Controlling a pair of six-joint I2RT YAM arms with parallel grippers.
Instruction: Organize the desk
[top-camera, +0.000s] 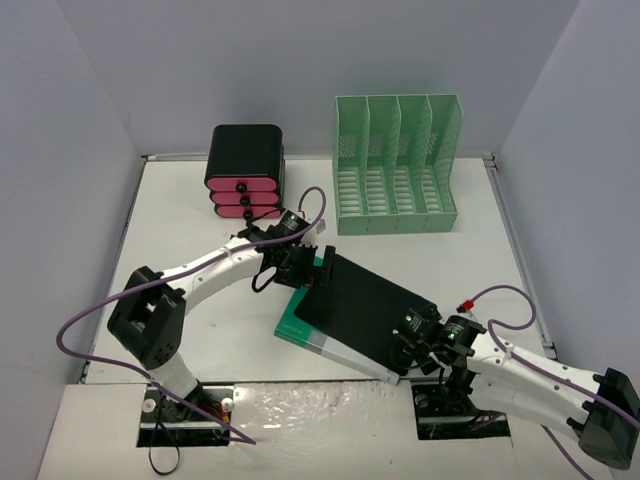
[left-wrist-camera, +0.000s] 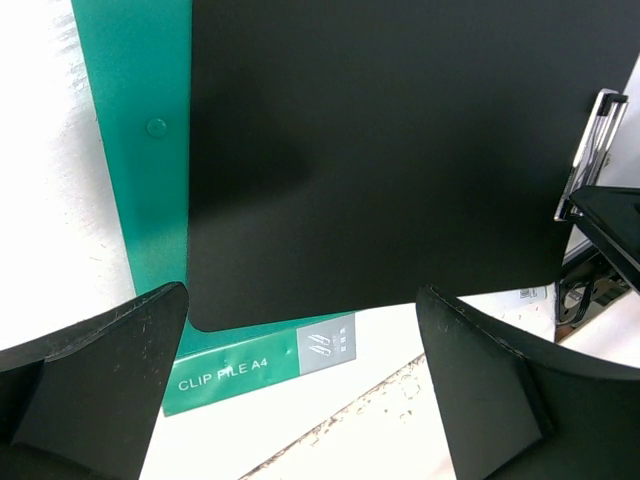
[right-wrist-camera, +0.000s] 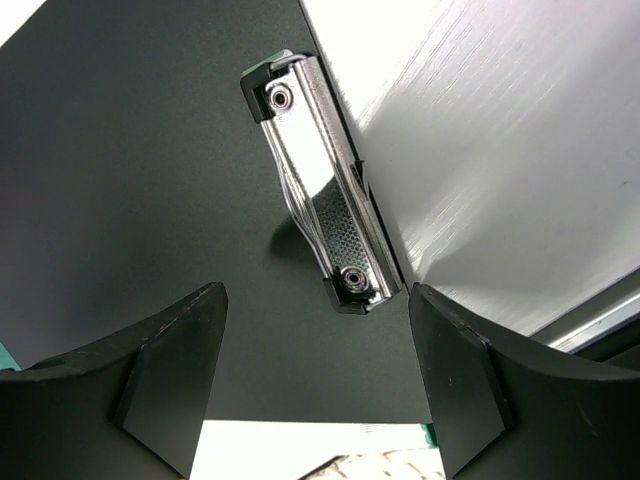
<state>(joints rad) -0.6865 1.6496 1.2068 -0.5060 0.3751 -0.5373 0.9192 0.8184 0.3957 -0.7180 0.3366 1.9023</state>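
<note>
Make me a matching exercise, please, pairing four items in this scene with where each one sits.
Items
1. black clipboard
2. green clip file
3. mint file rack
4. pink-fronted drawer unit

Places
A. at the far edge of the desk, towards the right
B. at the far edge, left of centre
C. lying flat beneath another item, with one edge showing
D. lying on top of another item, in the middle

Pairs: 1-D, 2-C, 3-A, 4-B
</note>
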